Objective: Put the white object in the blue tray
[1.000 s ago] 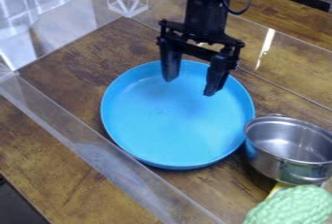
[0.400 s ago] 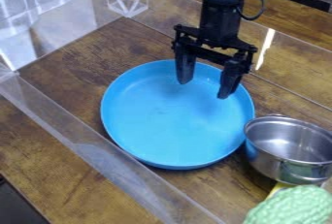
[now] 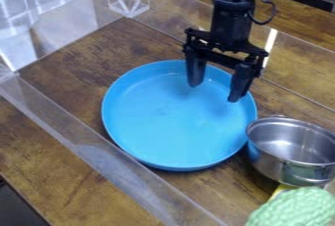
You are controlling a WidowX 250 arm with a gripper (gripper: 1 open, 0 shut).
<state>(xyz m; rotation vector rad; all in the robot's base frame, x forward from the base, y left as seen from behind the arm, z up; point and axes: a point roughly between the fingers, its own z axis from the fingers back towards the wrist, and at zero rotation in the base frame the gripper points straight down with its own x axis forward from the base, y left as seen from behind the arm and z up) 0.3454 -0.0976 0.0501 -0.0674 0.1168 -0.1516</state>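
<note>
Blue tray (image 3: pixel 164 122): round, shallow, smooth plastic w/ raised rim, sits mid-desk (image 3: pixel 78 68) on dark wood grain; nothing inside. White object: can't make out anywhere. Black claw (image 3: pixel 221 77) hangs over tray's far-right rim, prongs spread wide, gripping nothing. Shiny steel pot (image 3: pixel 293 149) just right of tray, near side. Knobbly green item (image 3: pixel 299 211) at near-right corner.

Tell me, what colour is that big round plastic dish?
Bright blue all over: the large round plastic dish, seen clearly in the only camera view.
</note>
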